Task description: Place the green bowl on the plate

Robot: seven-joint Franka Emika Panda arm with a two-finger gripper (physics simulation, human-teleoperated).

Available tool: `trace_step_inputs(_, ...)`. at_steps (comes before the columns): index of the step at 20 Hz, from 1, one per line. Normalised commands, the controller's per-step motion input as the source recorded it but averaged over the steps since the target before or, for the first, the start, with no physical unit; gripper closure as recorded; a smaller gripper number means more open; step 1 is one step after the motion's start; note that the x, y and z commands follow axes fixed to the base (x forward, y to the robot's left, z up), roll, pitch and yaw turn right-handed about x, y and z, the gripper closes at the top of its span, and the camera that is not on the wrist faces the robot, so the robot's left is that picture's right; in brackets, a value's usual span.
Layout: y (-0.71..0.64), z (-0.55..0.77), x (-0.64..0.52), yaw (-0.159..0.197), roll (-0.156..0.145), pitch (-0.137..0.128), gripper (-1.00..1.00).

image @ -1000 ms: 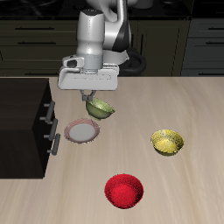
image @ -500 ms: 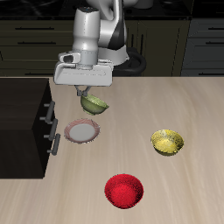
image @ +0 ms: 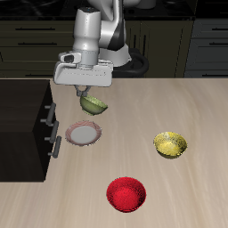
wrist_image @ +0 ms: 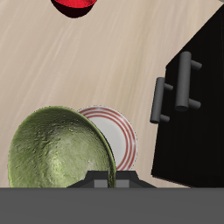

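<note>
— So where is the green bowl (image: 93, 106) at this moment?

— Up off the counter (image: 178, 107), hanging tilted under the end effector (image: 84, 95) in the upper left part of the exterior view. The end effector is clenched on the bowl's rim at its upper left edge, and the bowl's open side tips toward the camera.

— And the plate (image: 83, 134)?

— Flat on the counter, just below the bowl in the frame and close to the dark cabinet (image: 25, 125) at the left edge. Nothing lies on it. In the wrist view the green bowl (wrist_image: 59, 150) fills the area near the end effector (wrist_image: 99, 178) and covers part of the plate (wrist_image: 120, 138); the pinkish-red rim and pale centre show past the bowl's edge.

— Are bowl and plate touching?

— No, the exterior view shows a gap between them, with the bowl slightly up and to the right of the plate.

— What else is around?

— A yellow bowl (image: 169, 143) at centre right and a red bowl (image: 126, 194) near the bottom of the frame, both upright and well apart from the plate. The cabinet's two handles (wrist_image: 172, 87) show in the wrist view.
</note>
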Motion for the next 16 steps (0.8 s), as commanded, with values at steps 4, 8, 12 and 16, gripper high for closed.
trace_step_inputs(4,0.03,-0.08,-0.08,0.029,0.007,-0.009,1.0)
trace_step_inputs(8,-0.02,-0.04,-0.1,0.014,-0.012,-0.014,1.0)
trace_step_inputs(12,-0.11,-0.17,-0.04,0.0,-0.011,0.034,1.0)
trace_step_inputs(16,-0.08,-0.12,-0.01,-0.004,-0.015,0.014,1.0)
